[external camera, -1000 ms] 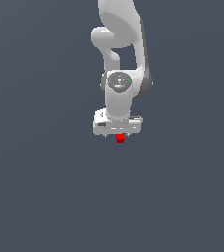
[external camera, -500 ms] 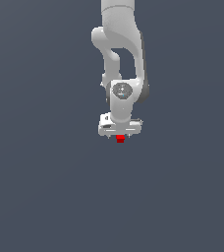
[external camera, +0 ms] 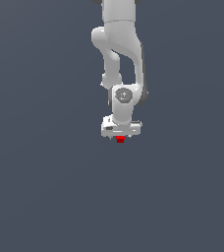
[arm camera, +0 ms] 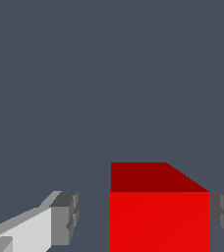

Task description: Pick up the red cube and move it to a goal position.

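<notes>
Grey-blue bare surface (external camera: 45, 187); tool (arm camera: 142, 216) gapes wider than red cube (arm camera: 158, 221).

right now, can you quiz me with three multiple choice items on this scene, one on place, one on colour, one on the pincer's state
1. Where is the cube relative to the pincer?
A. between its two fingers
B. far off toward the exterior view's left
C. on top of the arm's elbow

2. What colour is the cube?
A. blue
B. green
C. red

3. How do the pincer's fingers stand against the cube?
A. both pressed flat on it
B. one beside its face, the other with a clear gap
C. folded away, out of sight

Answers
1. A: the wrist view shows the cube sitting between the two grey fingers.
2. C: both views show it bright red.
3. B: in the wrist view one finger sits at the cube's side while background shows between the cube and the other.
</notes>
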{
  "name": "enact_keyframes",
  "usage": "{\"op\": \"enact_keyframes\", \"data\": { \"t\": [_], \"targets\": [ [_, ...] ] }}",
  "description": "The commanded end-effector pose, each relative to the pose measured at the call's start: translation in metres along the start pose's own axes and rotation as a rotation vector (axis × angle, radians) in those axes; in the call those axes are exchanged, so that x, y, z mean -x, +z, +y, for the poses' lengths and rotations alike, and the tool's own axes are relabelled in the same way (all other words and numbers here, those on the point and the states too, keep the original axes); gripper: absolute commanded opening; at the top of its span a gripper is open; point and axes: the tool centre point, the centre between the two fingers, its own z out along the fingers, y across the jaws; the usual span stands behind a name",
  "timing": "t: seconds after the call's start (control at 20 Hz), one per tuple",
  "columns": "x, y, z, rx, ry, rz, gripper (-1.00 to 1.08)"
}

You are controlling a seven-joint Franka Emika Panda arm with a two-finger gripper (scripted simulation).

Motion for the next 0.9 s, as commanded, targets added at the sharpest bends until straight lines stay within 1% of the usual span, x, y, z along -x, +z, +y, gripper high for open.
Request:
{"op": "enact_keyframes", "data": {
  "t": [0.0,0.25,0.3,0.85],
  "targets": [
    [0.0012,0.0035,-0.0008,0.001,0.0,0.003,1.0],
    [0.0001,0.0033,-0.0006,0.001,0.0,0.002,1.0],
    [0.0001,0.0033,-0.0006,0.001,0.0,0.002,-1.0],
    [0.0002,0.0032,-0.0006,0.001,0.0,0.002,-1.0]
  ]
}}
